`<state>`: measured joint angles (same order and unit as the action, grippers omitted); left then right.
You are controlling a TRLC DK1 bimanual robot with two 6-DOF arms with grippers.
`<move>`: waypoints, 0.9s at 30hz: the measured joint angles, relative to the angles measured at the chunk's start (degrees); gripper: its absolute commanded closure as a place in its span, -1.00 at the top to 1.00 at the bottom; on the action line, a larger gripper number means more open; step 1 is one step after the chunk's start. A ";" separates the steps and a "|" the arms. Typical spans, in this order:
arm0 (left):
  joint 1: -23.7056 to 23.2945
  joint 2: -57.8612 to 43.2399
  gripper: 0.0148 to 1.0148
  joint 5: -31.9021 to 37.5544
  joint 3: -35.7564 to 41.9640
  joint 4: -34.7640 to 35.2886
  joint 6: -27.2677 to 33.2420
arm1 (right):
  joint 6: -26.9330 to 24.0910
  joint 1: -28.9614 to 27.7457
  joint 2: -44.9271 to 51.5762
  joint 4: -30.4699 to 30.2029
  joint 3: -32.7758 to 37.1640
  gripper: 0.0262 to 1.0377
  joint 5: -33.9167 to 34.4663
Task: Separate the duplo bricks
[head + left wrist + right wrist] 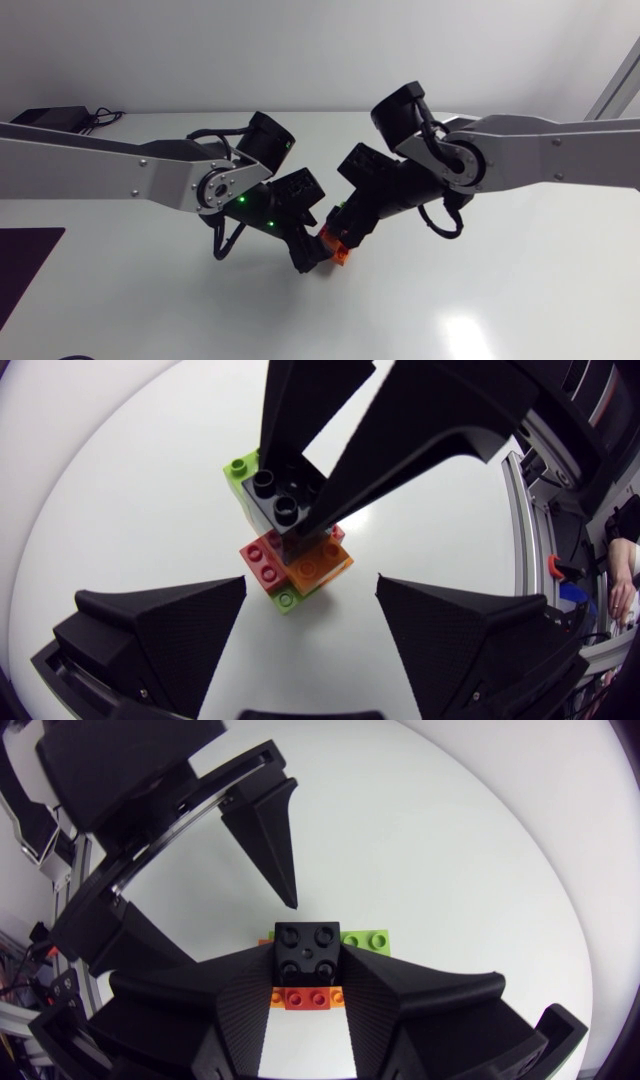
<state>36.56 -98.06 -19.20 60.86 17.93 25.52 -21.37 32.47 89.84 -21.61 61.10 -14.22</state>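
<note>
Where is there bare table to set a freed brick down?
Bare table lies right of the brick stack, and between the dark mat and the left gripper. Crowded mid-table: right gripper shut on the black brick, open left gripper flanking the stack.

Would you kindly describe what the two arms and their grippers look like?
The left arm and right arm have silver-grey links with screw heads and rounded black joints. Black cables loop near the wrists; green lights glow on the left one. The left gripper and right gripper are matte black, each with two broad, finely ribbed wedge fingers.
</note>
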 measured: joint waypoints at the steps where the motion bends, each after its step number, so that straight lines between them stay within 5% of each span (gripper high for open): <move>1: -0.13 0.00 0.79 0.22 0.00 -0.59 -0.48 | 1.18 -0.20 0.26 -0.55 0.90 -0.60 0.22; 9: -1.38 1.01 0.79 1.73 0.00 -6.43 -5.77 | 8.63 -1.51 1.70 -3.65 5.99 -0.60 0.42; 27: -2.32 1.49 0.79 3.21 -0.13 -13.57 -12.17 | 15.47 -5.95 4.07 -5.92 11.56 -0.58 -6.80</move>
<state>34.24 -96.57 -15.99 60.73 4.36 13.34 -5.89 26.52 93.91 -27.53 72.66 -21.02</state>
